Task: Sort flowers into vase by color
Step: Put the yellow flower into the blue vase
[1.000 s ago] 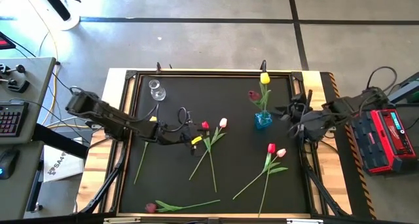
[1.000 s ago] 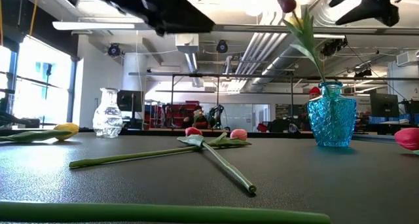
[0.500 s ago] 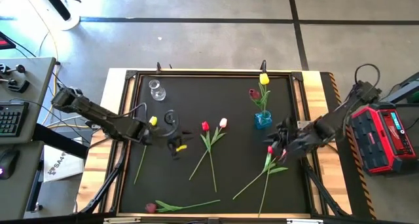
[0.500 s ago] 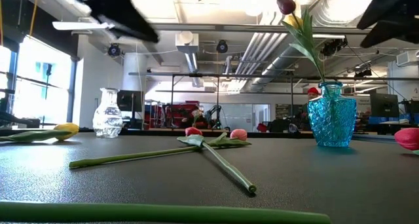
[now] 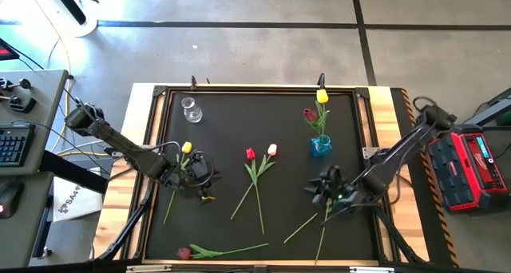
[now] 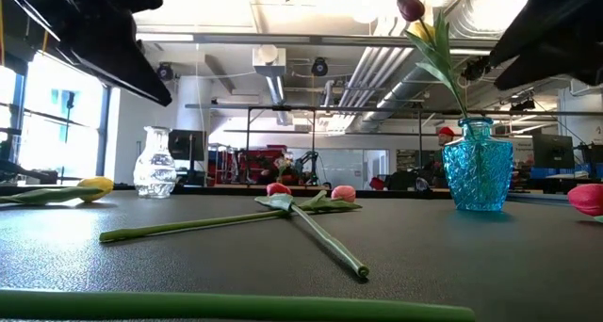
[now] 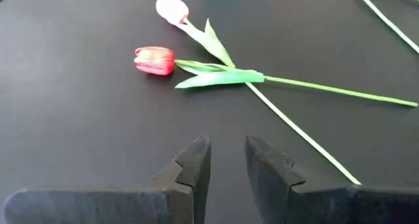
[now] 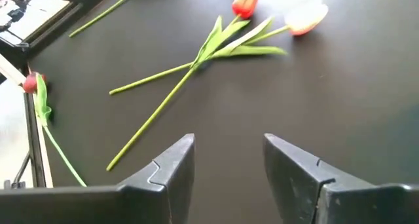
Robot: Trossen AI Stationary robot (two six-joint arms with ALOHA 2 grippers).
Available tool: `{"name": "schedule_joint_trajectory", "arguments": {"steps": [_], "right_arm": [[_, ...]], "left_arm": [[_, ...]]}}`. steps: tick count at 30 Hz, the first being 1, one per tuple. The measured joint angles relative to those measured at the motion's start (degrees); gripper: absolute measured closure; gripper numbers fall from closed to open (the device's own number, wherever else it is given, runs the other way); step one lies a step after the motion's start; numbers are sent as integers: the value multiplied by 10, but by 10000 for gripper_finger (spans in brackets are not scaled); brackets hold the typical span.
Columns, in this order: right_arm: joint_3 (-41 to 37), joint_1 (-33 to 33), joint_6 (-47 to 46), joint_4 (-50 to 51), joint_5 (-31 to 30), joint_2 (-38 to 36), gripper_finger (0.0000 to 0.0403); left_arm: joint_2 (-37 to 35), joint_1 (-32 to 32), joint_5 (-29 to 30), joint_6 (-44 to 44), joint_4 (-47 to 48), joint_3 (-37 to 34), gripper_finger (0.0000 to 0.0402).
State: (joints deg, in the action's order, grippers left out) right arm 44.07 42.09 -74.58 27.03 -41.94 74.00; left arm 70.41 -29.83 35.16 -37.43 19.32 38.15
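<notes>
Flowers lie scattered over your black table (image 5: 287, 121), and two already stand in the blue vase (image 5: 320, 146) near the far right: a yellow tulip (image 5: 322, 96) and a dark maroon tulip (image 5: 309, 114). A clear glass vase (image 5: 190, 109) stands in the far left corner with nothing in it.

Near the middle you have a red tulip (image 5: 250, 153) and a pale pink tulip (image 5: 271, 150), their stems crossing below the heads. A second yellow tulip (image 5: 186, 148) lies at the left with its stem running toward the near edge. A maroon tulip (image 5: 184, 252) lies along the near edge, stem pointing right.

Your left gripper (image 5: 204, 180) hangs just beside that yellow tulip's stem; its wrist view shows the fingers (image 7: 194, 166) a narrow gap apart with nothing between them. Your right gripper (image 5: 326, 187) sits above two long stems at the right, whose heads it hides from above. Its fingers (image 8: 171, 166) stand apart with only bare table between them, the red and pink pair lying farther off.
</notes>
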Motion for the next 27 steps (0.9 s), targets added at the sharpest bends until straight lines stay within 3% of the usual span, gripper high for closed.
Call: {"name": "schedule_joint_trajectory", "arguments": {"steps": [12, 16, 22, 27], "right_arm": [[0, 0, 2, -122, -13, 104, 238], [0, -3, 9, -160, -56, 133, 238], [0, -16, 47, -223, -62, 171, 238], [0, -26, 88, -292, -74, 206, 238]], "left_arm": [[0, 0, -21, -39, 47, 0, 316], [0, 3, -16, -109, 119, 0, 316], [0, 15, -63, -237, 242, 0, 316], [0, 26, -69, -320, 336, 0, 316]]}}
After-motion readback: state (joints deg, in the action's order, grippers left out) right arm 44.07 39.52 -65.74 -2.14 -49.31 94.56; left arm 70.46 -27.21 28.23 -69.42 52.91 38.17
